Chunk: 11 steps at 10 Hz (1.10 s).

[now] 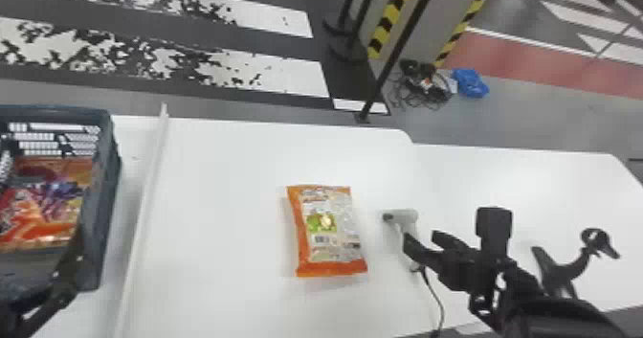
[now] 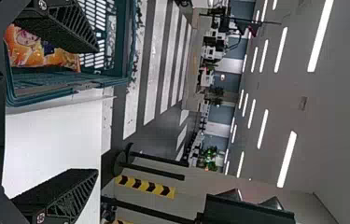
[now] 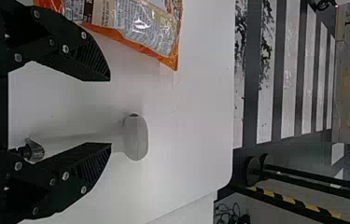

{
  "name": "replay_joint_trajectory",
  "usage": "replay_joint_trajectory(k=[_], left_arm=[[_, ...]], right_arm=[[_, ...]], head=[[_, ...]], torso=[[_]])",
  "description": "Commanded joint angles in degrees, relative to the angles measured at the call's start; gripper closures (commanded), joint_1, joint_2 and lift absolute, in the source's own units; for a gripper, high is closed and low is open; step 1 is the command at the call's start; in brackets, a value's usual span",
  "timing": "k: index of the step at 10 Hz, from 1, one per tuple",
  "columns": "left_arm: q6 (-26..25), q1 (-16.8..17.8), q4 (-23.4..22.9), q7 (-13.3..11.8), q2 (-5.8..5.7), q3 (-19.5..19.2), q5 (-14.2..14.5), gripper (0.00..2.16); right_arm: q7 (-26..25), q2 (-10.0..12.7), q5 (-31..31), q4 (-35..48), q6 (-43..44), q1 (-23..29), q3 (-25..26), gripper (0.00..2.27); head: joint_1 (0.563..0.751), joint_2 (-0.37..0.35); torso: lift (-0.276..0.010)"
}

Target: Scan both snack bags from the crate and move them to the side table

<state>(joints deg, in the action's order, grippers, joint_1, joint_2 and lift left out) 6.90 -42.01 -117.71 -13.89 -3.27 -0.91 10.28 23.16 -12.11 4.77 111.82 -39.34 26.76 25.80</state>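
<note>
In the head view my left gripper (image 1: 69,270) is at the near right side of the dark crate (image 1: 109,193). Colourful orange-red snack packaging (image 1: 45,203) lies inside the crate. In the left wrist view that gripper (image 2: 98,111) is open, one finger in front of the crate (image 2: 130,46). An orange snack bag (image 1: 330,231) lies flat on the white table, label side up. My right gripper (image 1: 421,239) is at the grey-white scanner (image 1: 406,216); in the right wrist view the gripper (image 3: 110,112) stands open, with the scanner (image 3: 135,137) between and beyond its fingers.
A raised white edge (image 1: 146,193) runs between crate and bag. The side table (image 1: 521,184) adjoins at the right. A black stand (image 1: 557,270) stands beside the right arm, and the scanner's cable (image 1: 437,298) trails towards the near edge.
</note>
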Motion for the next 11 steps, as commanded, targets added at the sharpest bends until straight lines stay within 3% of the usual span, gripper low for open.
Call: replay_joint_trajectory(k=[1, 4, 11], left_arm=[[0.0, -0.1, 0.0, 0.0, 0.02, -0.1, 0.0, 0.08], [0.3, -0.1, 0.6, 0.0, 0.1, -0.2, 0.1, 0.08], [0.3, 0.3, 1.4, -0.1, 0.19, -0.2, 0.0, 0.08]], right_arm=[[0.1, -1.4, -0.2, -2.2, 0.0, -0.4, 0.1, 0.04], [3.4, -4.6, -0.7, -8.4, 0.0, -3.9, -0.9, 0.04], [3.6, -10.8, -5.2, -24.1, 0.0, -15.5, -10.5, 0.06]], head=[[0.695, -0.35], [0.695, -0.35], [0.695, -0.35]], torso=[[-0.029], [-0.029], [-0.029]])
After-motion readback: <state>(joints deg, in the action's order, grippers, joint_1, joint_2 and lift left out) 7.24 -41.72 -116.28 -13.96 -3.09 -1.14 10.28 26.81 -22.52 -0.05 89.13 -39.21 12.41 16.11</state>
